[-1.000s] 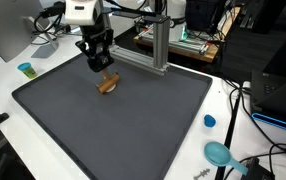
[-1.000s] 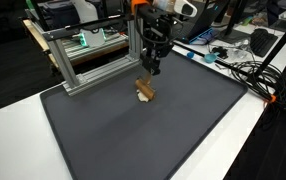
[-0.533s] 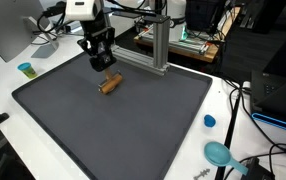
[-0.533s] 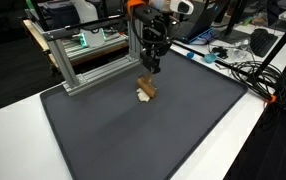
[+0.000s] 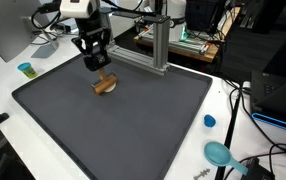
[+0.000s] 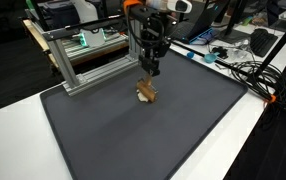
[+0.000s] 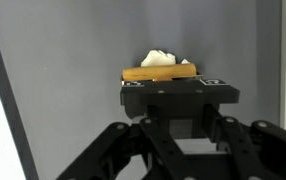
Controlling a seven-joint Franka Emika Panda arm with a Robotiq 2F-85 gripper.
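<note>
A small brown wooden piece (image 5: 104, 85) with a separate pale white thing under it sits low over the dark grey mat (image 5: 133, 125), toward its far side, also seen as the wooden piece (image 6: 147, 94). My gripper (image 5: 97, 54) comes straight down onto it, and the dark fingers reach its top in both exterior views; the gripper (image 6: 149, 79) is shut on it. In the wrist view the wooden piece (image 7: 159, 72) peeks out past the black gripper body, which hides the fingertips. I cannot tell whether the piece rests on the mat or hangs just above it.
An aluminium frame (image 5: 158, 45) stands right behind the gripper at the mat's far edge. A blue cup (image 5: 26, 70), a blue cap (image 5: 210, 121) and a teal object (image 5: 219, 153) lie on the white table. Cables (image 6: 245, 72) run along one side.
The gripper shifted slightly sideways and came back, and the wooden piece moved and turned a little with it. The jaws have stayed shut.
</note>
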